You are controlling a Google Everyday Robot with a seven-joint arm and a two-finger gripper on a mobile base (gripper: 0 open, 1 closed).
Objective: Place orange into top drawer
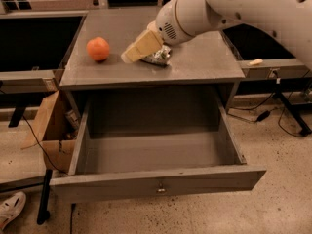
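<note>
White arm [234,9] comes in from upper right, angled down over cabinet top [209,57]. Gripper [141,47] low over top, tip aimed left at orange [98,48], near but apart; grip state can't tell. Can [160,57] partly hidden behind gripper. Orange sits on top, left side. Top drawer [122,185] pulled out below.

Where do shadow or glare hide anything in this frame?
Camera view: the light is soft and comes from overhead, with no strong glare. The orange is evenly lit. The gripper, over the tabletop right of the orange, throws a dark shadow beneath it by the can, which shows small glints. The top drawer darkens toward its back wall.
</note>
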